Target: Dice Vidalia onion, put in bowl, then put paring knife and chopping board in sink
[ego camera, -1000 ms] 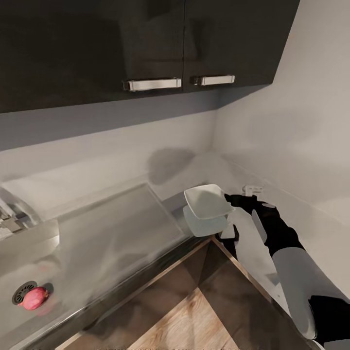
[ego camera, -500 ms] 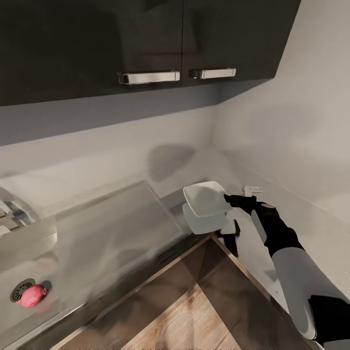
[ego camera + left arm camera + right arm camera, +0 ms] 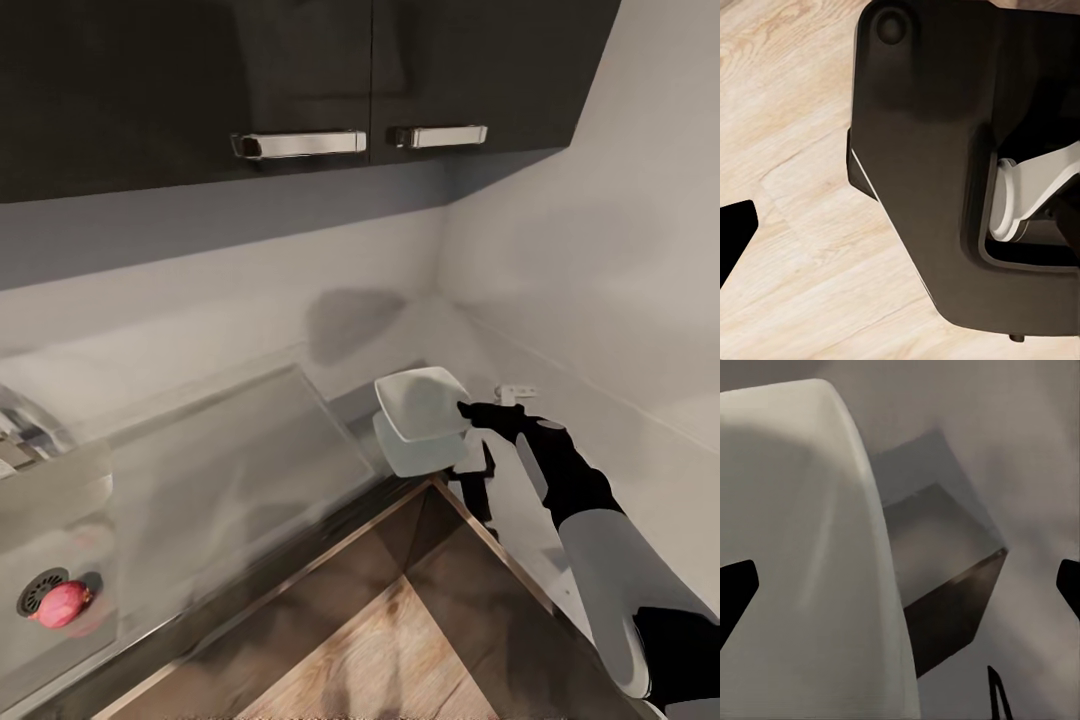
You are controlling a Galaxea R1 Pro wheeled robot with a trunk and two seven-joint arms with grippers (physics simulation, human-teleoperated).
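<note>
The grey tabletop [image 3: 400, 350] runs along the wall into the corner under dark wall cabinets [image 3: 300, 80]. Set into it is the steel sink [image 3: 60, 540] with its flat drainboard [image 3: 230, 460]. The Vidalia onion [image 3: 60, 604] lies in the basin, just beside the round drain [image 3: 35, 590].

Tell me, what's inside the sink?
The pinkish-red onion sits inside the sink, touching the round drain. The head view cuts off the basin's left part, so anything there can't be seen.
</note>
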